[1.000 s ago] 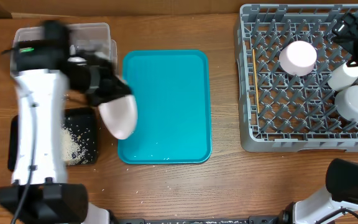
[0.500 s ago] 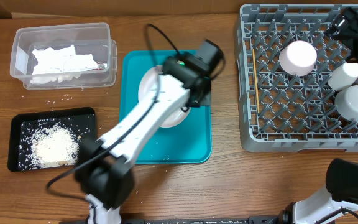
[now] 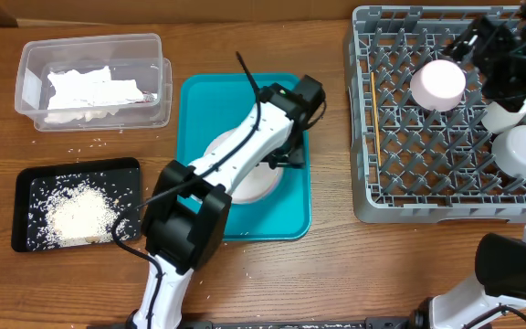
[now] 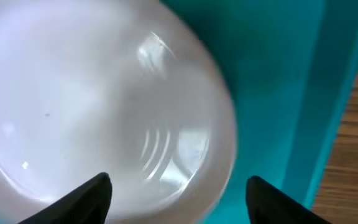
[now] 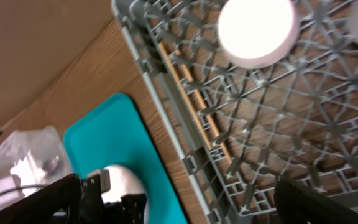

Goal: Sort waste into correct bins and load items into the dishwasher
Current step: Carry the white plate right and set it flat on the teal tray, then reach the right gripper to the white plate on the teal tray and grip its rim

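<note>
Napkins (image 3: 89, 89) fill the clear tub (image 3: 27, 87) at ten o'clock, rice (image 3: 78, 212) the black tray (image 3: 26, 183), cups (image 3: 437, 84) the rack (image 3: 373, 183). One plate (image 4: 98, 99) waits on the teal tray (image 3: 199, 100). Left tool (image 4: 178, 193) and right tool (image 5: 182, 196) both spread.

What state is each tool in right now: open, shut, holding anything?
Left tool: open, over the plate on the teal tray, not gripping it.
Right tool: open, empty, above the dish rack.
</note>
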You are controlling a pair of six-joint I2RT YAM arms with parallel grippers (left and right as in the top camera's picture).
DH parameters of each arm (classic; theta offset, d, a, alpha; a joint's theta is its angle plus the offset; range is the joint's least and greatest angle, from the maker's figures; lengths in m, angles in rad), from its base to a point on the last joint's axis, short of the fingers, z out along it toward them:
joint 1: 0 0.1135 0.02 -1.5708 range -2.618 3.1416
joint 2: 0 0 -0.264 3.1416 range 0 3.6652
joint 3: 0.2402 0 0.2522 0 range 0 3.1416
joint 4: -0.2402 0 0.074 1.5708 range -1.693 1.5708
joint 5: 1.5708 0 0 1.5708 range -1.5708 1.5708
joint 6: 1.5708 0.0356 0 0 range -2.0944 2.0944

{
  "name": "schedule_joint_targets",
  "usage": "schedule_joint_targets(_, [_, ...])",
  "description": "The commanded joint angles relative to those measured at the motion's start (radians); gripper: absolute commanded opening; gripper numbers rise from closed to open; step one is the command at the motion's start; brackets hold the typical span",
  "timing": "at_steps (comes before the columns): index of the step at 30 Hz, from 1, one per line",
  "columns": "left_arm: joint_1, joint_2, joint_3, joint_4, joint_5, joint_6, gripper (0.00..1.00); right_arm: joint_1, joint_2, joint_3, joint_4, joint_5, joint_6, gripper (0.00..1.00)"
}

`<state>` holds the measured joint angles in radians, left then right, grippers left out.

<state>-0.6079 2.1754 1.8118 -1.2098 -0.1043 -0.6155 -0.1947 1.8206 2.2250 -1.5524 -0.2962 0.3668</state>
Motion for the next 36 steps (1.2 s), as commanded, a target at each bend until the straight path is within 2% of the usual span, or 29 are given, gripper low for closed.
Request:
schedule_joint_targets(1, [0.05, -0.034, 0.113, -0.08, 0.025, -0.011, 0.72, 0.062, -0.013, 0.013, 0.014, -0.02, 0.005, 1.0])
schedule_joint_targets(6, [0.175, -0.082, 0.36, -0.279, 0.019, -0.045, 0.72, 0.163, 0.001, -0.003, 0.047, -0.019, 0.005, 1.0])
schedule_joint_targets(11, [0.368, -0.164, 0.528, -0.366, 0.019, -0.046, 0.74, 0.26, 0.027, -0.057, 0.078, -0.02, 0.016, 1.0])
schedule_joint_targets(12, [0.423, -0.186, 0.549, -0.373, 0.019, -0.046, 0.76, 0.281, 0.035, -0.074, 0.083, -0.02, 0.03, 1.0])
schedule_joint_targets(13, [0.484, -0.209, 0.557, -0.372, 0.019, -0.046, 0.84, 0.306, 0.043, -0.095, 0.09, -0.019, 0.045, 1.0])
schedule_joint_targets(16, [0.618, -0.241, 0.557, -0.383, 0.022, -0.046, 0.98, 0.371, 0.058, -0.167, 0.127, -0.02, 0.052, 1.0])
schedule_joint_targets(18, [0.697, -0.244, 0.557, -0.417, 0.027, -0.046, 1.0, 0.417, 0.064, -0.232, 0.166, -0.018, 0.048, 0.99])
schedule_joint_targets(21, [0.8, -0.239, 0.554, -0.469, 0.027, -0.042, 1.0, 0.488, 0.072, -0.334, 0.234, -0.019, 0.048, 0.85])
schedule_joint_targets(23, [0.849, -0.233, 0.55, -0.48, 0.027, -0.04, 1.0, 0.541, 0.077, -0.408, 0.292, -0.019, 0.049, 0.78])
schedule_joint_targets(28, [0.93, -0.232, 0.533, -0.48, 0.027, -0.039, 1.0, 0.694, 0.129, -0.544, 0.443, 0.013, 0.053, 0.78])
schedule_joint_targets(33, [0.934, -0.232, 0.533, -0.48, 0.027, -0.039, 1.0, 0.792, 0.198, -0.559, 0.472, 0.164, 0.126, 0.78])
schedule_joint_targets(36, [0.934, -0.232, 0.533, -0.48, 0.027, -0.039, 1.0, 0.826, 0.236, -0.559, 0.486, 0.176, 0.136, 0.78])
